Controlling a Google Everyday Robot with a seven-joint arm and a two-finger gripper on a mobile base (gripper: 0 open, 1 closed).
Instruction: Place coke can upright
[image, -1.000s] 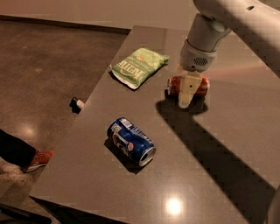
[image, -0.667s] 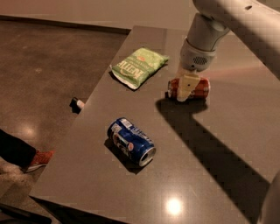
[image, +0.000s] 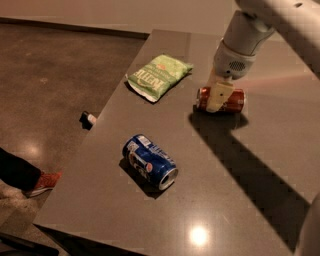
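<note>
The coke can (image: 234, 100), red-orange with silver ends, lies on its side on the grey table (image: 240, 170), toward the back right. My gripper (image: 218, 96) comes down from the upper right on the white arm, and its cream fingers (image: 218, 95) straddle the can's middle, down at table level. The far finger is hidden behind the can.
A blue can (image: 150, 161) lies on its side near the table's front left. A green chip bag (image: 159, 76) lies at the back, left of the coke can. A small black-and-white object (image: 87, 119) and a red shoe (image: 44, 181) are on the floor to the left.
The gripper has moved a little sideways and settled over the coke can. The can has shifted slightly to the right; the blue can and the bag have not moved.
</note>
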